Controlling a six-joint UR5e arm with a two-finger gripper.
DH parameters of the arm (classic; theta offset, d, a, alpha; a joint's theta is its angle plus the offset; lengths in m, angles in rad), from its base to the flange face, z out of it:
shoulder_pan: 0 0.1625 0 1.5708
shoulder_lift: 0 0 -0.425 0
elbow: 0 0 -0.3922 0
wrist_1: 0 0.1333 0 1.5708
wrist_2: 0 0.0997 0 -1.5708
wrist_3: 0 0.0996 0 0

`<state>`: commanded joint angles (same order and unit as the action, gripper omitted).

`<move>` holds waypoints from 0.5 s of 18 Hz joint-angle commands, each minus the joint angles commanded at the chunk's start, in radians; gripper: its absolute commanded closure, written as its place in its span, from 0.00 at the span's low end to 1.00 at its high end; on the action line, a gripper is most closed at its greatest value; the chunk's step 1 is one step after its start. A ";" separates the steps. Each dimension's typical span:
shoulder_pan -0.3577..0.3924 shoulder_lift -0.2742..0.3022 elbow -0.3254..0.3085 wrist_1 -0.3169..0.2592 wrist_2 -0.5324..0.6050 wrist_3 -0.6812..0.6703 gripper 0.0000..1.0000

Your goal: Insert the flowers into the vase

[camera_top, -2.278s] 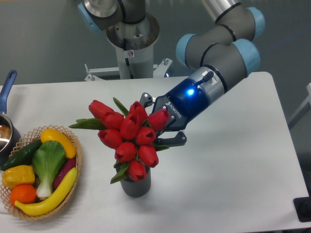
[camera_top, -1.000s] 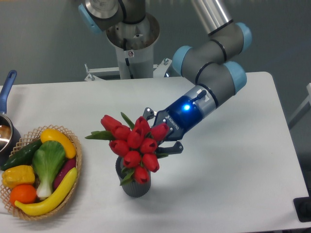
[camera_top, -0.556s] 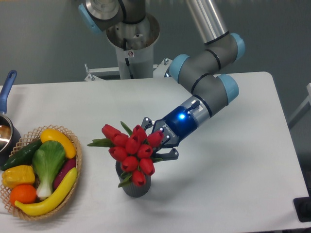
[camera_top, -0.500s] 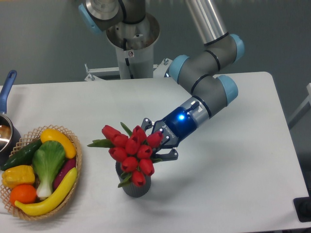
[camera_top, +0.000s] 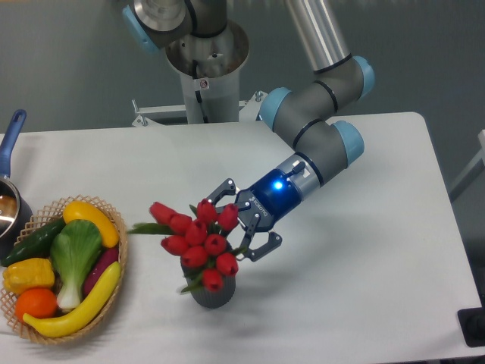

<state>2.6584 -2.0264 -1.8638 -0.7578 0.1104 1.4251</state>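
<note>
One wicker basket (camera_top: 121, 262) at the near left edge of the white worktop (camera_top: 364, 250) holds two bananas, one orange, one yellow pepper, one leafy green vegetable, one cucumber and one dark purple item. To its right stands one dark grey vase (camera_top: 212, 292), ribbed and upright. One bunch of flowers (camera_top: 198, 239) sits with its stems down in the vase; about nine red buds can be counted, tilted toward the left, with one long green leaf reaching out toward the basket. Just behind and to the right of the buds is one gripper (camera_top: 246, 224), its two fingers spread apart on either side of the bunch's right edge and not clamping the stems. One pot with a blue handle (camera_top: 10, 136) shows at the far left edge. One steel column (camera_top: 206, 68) stands behind the worktop.
</note>
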 joint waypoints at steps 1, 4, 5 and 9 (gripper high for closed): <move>0.003 0.002 0.000 0.000 0.003 0.000 0.00; 0.023 0.005 -0.009 -0.002 0.005 0.000 0.00; 0.035 0.006 -0.012 0.000 0.005 -0.002 0.00; 0.107 0.034 -0.018 -0.002 0.015 -0.008 0.00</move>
<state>2.7656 -1.9928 -1.8822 -0.7593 0.1257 1.4174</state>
